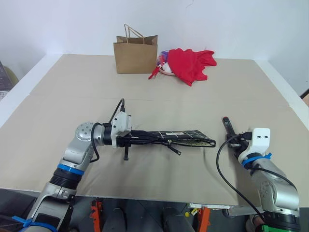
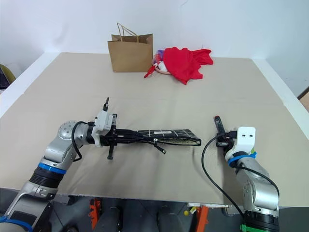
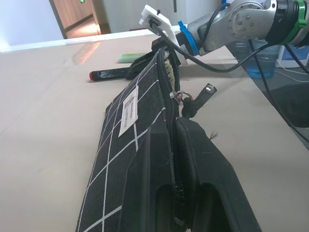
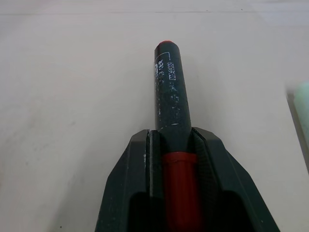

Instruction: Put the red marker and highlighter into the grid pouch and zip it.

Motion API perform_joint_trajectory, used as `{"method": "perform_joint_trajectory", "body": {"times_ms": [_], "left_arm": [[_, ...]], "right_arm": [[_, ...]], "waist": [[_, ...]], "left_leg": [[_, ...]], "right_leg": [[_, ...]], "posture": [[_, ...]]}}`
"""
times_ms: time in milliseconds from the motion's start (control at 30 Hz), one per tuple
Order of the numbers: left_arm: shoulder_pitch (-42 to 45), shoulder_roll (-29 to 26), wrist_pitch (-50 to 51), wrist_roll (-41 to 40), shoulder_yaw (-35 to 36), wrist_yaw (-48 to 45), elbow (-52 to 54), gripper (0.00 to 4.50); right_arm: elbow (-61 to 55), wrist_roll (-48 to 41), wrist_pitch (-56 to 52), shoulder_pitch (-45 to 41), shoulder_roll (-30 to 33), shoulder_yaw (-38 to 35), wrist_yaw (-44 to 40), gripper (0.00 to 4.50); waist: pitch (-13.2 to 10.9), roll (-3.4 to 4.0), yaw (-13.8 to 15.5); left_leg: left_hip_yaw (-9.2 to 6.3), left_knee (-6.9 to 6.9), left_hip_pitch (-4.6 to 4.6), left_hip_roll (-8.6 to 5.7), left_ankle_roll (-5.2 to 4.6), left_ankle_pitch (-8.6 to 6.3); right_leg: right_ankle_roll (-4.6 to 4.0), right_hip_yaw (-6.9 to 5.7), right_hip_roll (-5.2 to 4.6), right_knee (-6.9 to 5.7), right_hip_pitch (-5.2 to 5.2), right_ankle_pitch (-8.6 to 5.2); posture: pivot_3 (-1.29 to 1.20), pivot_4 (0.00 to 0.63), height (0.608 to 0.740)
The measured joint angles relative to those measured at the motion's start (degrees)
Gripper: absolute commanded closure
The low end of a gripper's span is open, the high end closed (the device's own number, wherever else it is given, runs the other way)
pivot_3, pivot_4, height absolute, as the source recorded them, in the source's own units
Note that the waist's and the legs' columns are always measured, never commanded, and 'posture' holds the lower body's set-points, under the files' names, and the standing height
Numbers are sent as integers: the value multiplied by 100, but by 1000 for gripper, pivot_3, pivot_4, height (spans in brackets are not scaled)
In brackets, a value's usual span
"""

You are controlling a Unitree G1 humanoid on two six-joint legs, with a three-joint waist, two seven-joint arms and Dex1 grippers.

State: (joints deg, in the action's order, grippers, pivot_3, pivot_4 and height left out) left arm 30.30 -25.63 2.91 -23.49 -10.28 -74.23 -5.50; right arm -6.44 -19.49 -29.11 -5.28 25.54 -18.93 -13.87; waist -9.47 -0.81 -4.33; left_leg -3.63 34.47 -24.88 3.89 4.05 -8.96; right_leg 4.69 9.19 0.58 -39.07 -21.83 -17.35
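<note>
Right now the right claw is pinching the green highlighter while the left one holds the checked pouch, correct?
Not quite. The right gripper is closed on the red marker, as the right wrist view shows. The left gripper does hold the grid pouch.

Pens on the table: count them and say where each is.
2. The red marker sits between the right gripper's fingers; the green highlighter lies just beside it. Others may be hidden.
</note>
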Motion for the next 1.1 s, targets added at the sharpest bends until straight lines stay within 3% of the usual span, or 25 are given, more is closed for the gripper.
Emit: {"method": "perform_joint_trajectory", "body": {"times_ms": [133, 233, 267, 467, 633, 833, 1100], "left_arm": [[-6, 11, -2, -3, 0, 5, 1, 4500], [-62, -3, 26, -20, 0, -67, 6, 4500], [-74, -11, 79, -21, -9, -135, 6, 4500], [-69, 9, 81, -16, -6, -151, 3, 4500], [-62, 58, 70, -10, -12, -140, -5, 4500], [-58, 167, 63, -2, -17, -121, -5, 4500], [-60, 167, 63, 3, -17, -114, 6, 4500]], "right_arm": [[2, 112, 35, -17, 192, 107, -236, 3926], [-151, -284, 61, -100, 694, 113, -1184, 3926], [-461, -861, 35, -366, 1347, 4, -2114, 3926], [-1167, -2513, -625, -694, 2714, -696, -3985, 3926], [-1650, -3079, -1417, 390, 3456, -683, -5056, 3926], [-1696, -2614, -1171, 1142, 3717, -647, -5662, 3926], [-1466, -2463, -1100, 839, 3703, -465, -5591, 3926]], "waist": [[0, 1, -2], [-20, 31, -16], [-38, 60, -21], [-35, 31, 15], [-38, 23, 74], [-39, 21, 83], [-40, 19, 71]], "left_leg": [[0, -2, 3, 0, -3, 2], [6, -4, -1, 0, -3, 1], [9, -6, -8, -5, -3, 2], [-24, -13, -10, -5, -17, -6], [-28, -7, -21, -13, -20, -9], [-28, 1, -13, -13, -14, -5], [-28, 4, -16, -14, -8, 5]], "right_leg": [[-1, 1, 1, 0, 0, 1], [3, 7, 0, 0, -3, -1], [7, 11, -3, 0, -10, -2], [-5, -22, -1, 2, 2, -22], [-5, -27, -10, 6, 1, -27], [1, -26, -9, 5, 1, -18], [4, -25, -9, 5, 2, -11]], "posture": [[0, 150, 740], [0, 150, 740], [0, 150, 740], [0, 150, 740], [0, 150, 740], [0, 150, 740], [0, 150, 740]]}}
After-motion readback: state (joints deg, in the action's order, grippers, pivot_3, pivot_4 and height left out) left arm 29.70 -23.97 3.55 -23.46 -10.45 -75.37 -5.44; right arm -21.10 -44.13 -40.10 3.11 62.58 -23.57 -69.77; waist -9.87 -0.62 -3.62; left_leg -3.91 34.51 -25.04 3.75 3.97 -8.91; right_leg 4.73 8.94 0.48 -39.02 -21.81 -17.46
